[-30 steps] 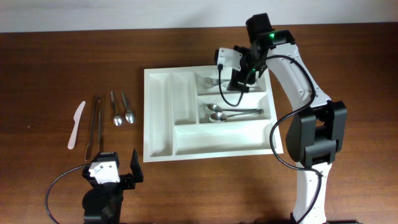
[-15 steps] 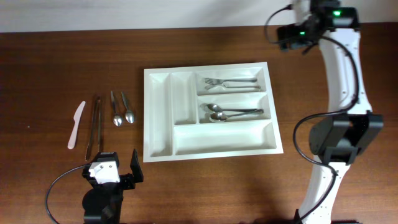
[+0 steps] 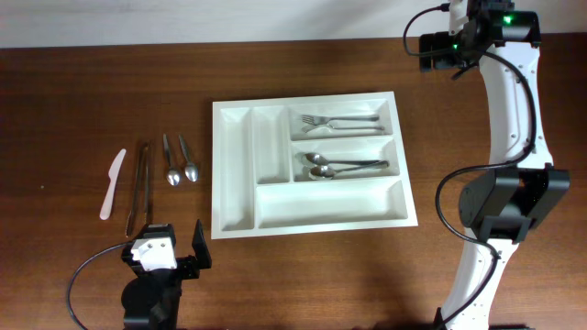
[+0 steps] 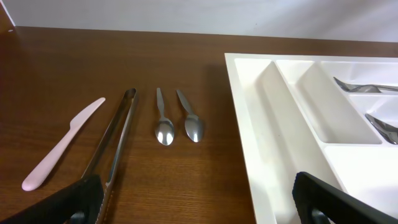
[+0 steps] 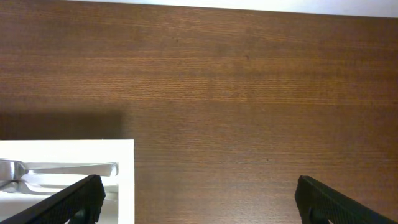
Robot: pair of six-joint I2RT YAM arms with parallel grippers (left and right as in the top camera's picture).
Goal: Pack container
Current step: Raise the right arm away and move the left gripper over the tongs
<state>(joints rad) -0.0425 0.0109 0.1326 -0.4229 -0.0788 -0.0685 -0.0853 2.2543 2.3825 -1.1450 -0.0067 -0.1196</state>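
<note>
I have the large white five-compartment plastic cutlery tray (image 3: 330, 203) central on the brown wooden table (image 3: 92, 92). Steel forks (image 3: 335, 121), two I think, and steel spoons (image 3: 339, 167) lie in its right compartments. My left gripper (image 4: 193, 190) gapes empty at the near edge; my right gripper (image 5: 199, 190) gapes empty past the tray's far right corner.

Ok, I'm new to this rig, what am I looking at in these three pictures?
Two robot arms at a table. One picture looks down from above; the other two come from cameras on each wrist, so the dark shapes at their bottom corners are that arm's own fingers. The left claw and right claw are both open and hold nothing. The white container has forks and spoons in two compartments. Left of it on the table lie a pale knife, tongs and two loose spoons.
</note>
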